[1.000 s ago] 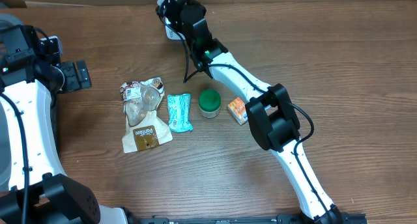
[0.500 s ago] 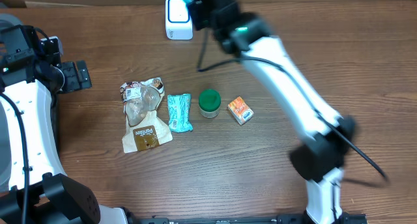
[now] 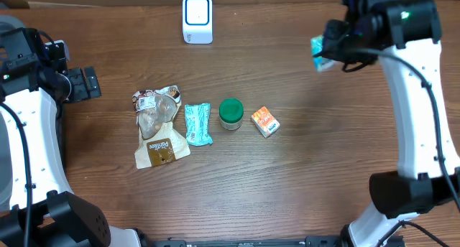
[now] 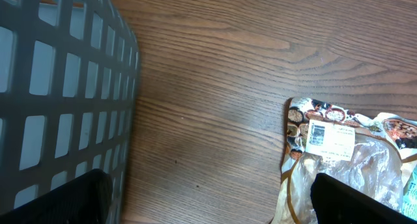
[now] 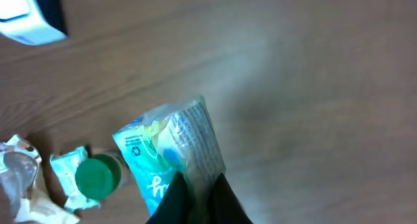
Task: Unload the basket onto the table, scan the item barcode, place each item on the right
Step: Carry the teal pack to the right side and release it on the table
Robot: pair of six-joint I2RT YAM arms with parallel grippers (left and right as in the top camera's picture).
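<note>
From overhead, the right gripper [image 3: 332,49] is hanging well to the right of the scanner [image 3: 197,19] and is pinching a blue-and-white pouch [image 3: 320,54] in tightly closed jaws; the pouch is sticking out on the side facing the scanner, but the coming move is probably carrying it away from the scanner to set it on the table; the left gripper [image 3: 83,83] is sitting well to the scanner's left (the farther arm from the pouch), spread wide and holding nothing. In the left wrist view, that gripper [image 4: 212,188] is gaping over bare table [image 4: 215,74] between a grey basket [image 4: 65,87] and a brown snack bag [image 4: 339,152]; the scanner is not showing. In the right wrist view, the pouch [image 5: 172,146] is rising lengthwise from the fingers [image 5: 225,201], leaning slightly; no barcode is showing clearly; the scanner's corner [image 5: 29,19] is lying well apart, up and left.
</note>
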